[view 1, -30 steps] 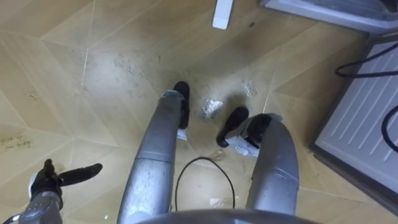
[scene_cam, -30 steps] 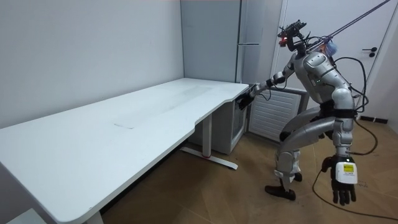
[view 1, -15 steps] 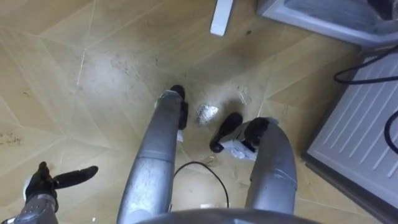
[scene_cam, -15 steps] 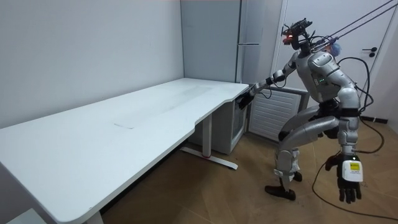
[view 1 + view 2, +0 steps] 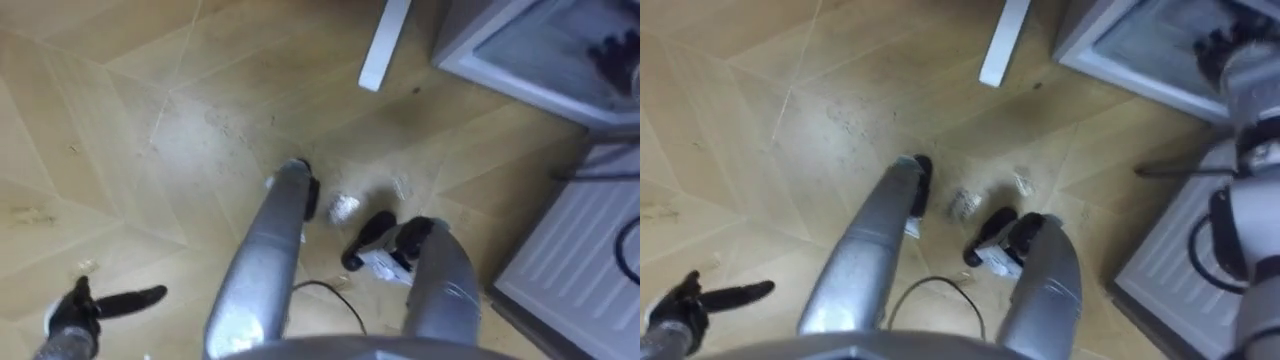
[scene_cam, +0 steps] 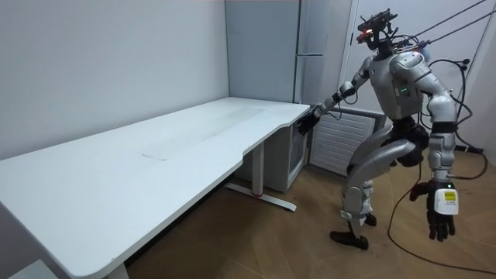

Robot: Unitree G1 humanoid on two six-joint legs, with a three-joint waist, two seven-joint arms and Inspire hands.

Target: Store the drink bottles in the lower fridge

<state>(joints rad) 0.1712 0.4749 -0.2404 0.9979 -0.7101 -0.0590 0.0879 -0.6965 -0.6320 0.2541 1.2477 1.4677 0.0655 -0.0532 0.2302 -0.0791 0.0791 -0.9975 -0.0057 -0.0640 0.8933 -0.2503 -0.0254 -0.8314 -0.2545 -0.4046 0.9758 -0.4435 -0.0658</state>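
The low fridge (image 6: 293,159) stands under the white table's far end; its glass door (image 5: 535,50) shows at the upper right of the eye views. My right hand (image 5: 1230,45) reaches out to it, by the table's corner (image 6: 308,125), its dark fingers relaxed and holding nothing. My left hand (image 5: 75,312) hangs at my side over the wooden floor, with straight fingers and nothing in it (image 6: 442,213). I stand on bent legs in front of the fridge.
A long white table (image 6: 155,155) fills the room view's left; its white foot (image 5: 385,45) lies on the floor ahead. A white ribbed panel (image 5: 590,240) lies to my right. A tall grey fridge (image 6: 318,54) stands behind. A small crumpled scrap (image 5: 345,207) lies between my feet.
I have straightened up, so the eye views have shifted and show more of the fridge door. My left hand has risen slightly with my body; the right hand stays by the table's corner.
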